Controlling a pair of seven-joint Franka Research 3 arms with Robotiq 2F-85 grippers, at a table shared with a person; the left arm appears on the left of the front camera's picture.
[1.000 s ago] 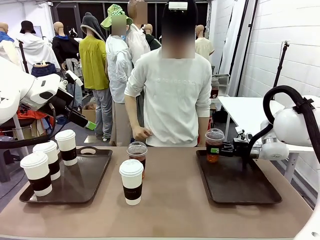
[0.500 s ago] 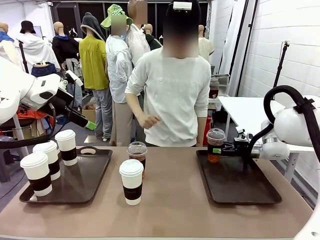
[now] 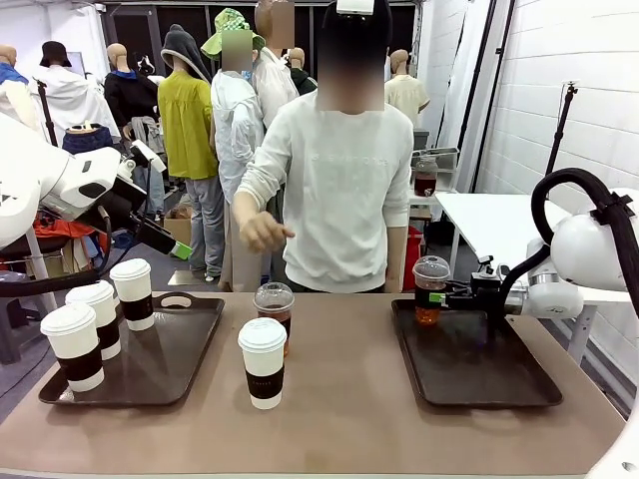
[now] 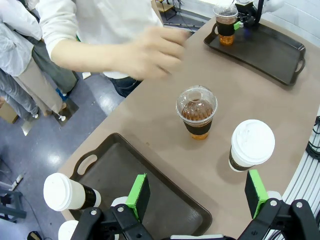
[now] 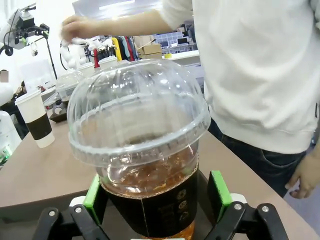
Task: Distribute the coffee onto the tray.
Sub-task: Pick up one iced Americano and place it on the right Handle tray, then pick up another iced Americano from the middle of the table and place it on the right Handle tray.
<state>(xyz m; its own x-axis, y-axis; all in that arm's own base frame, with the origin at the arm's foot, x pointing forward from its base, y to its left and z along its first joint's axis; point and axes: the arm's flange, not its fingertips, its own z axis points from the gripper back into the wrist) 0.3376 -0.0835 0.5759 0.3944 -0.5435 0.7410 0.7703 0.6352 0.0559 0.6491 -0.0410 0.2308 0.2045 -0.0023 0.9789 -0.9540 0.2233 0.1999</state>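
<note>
A clear dome-lidded cup of amber coffee [image 3: 430, 289] [image 5: 140, 130] stands at the far left corner of the right tray [image 3: 474, 369]. My right gripper [image 3: 441, 297] [image 5: 156, 195] is open around its sleeve, green pads a little off each side. A second dome cup [image 3: 274, 311] [image 4: 197, 111] and a white lidded cup [image 3: 263, 361] [image 4: 251, 145] stand on the table between the trays. Three white cups [image 3: 96, 317] sit on the left tray [image 3: 160, 369] [image 4: 130, 185]. My left gripper [image 3: 168, 241] [image 4: 197, 195] hangs open above the left tray's far end, holding nothing.
A person in a white top stands at the far side, one hand [image 3: 262, 232] [image 4: 150, 52] raised above the table's far edge near the middle dome cup. The right tray's near half is bare. Bare tabletop [image 3: 339, 419] lies in front.
My right gripper has opened off the dome cup, which now stands on the right tray. The person's hand has risen from the waist and reached out over the table edge.
</note>
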